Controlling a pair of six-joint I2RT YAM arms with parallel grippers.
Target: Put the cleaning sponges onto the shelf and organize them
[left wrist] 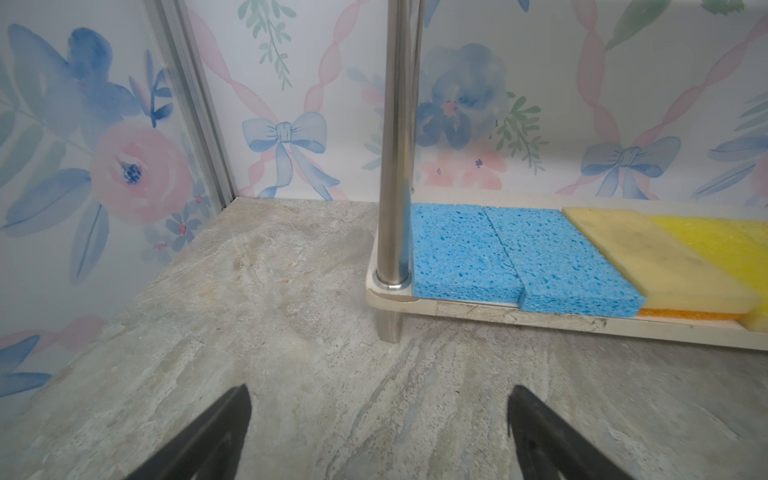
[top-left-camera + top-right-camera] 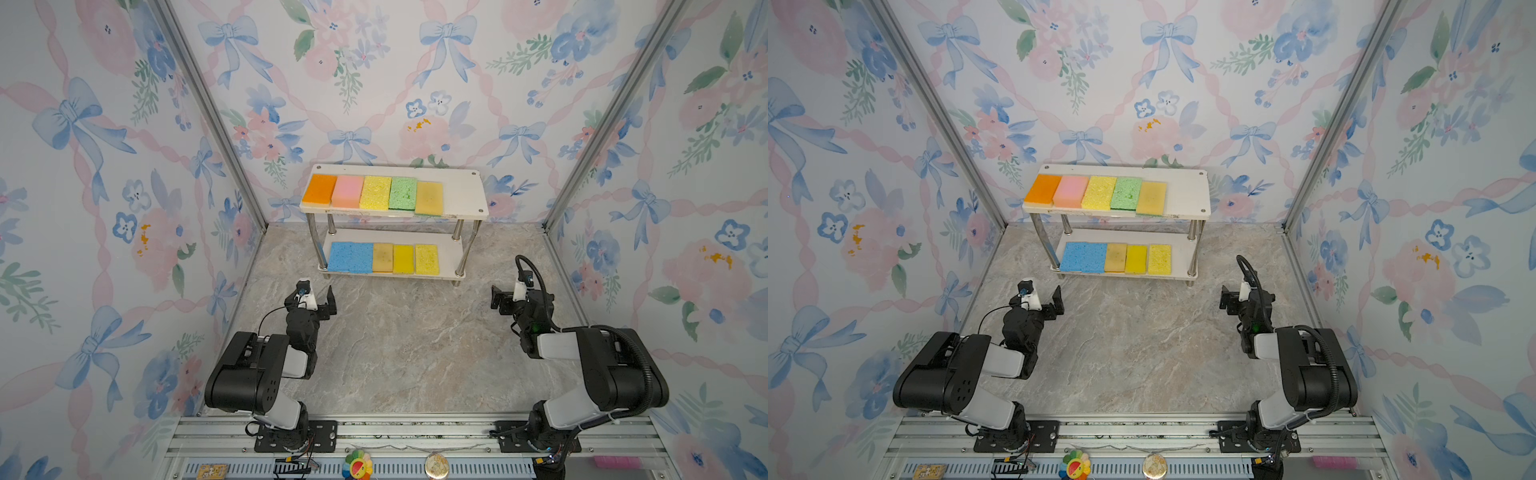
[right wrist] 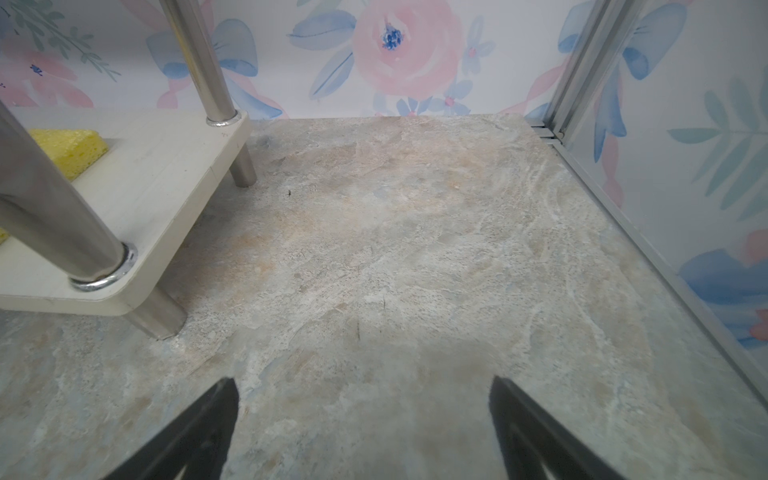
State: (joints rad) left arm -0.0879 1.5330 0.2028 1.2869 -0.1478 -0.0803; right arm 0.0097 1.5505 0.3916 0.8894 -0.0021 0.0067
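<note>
On the shelf (image 2: 464, 195), ten cleaning sponges (image 2: 376, 192) are found laid flat, five per tier. They are judged light, soft and compressible, best pinched across the short sides. Before the shelf, the left claw (image 1: 379, 401) and right claw (image 3: 363, 388) are seen wide open, empty.

Marble tabletop (image 2: 395, 345) in front of the shelf (image 2: 395, 214) was bare, w/ wide room to pass. Sponges (image 2: 374, 193) filled both boards from the left, leaving bare strips only at the right ends. Front metal legs (image 2: 313, 243) flanked the lower board (image 2: 449, 257), and the top board (image 2: 461, 183) roofed it, limiting entry to the front gap.
</note>
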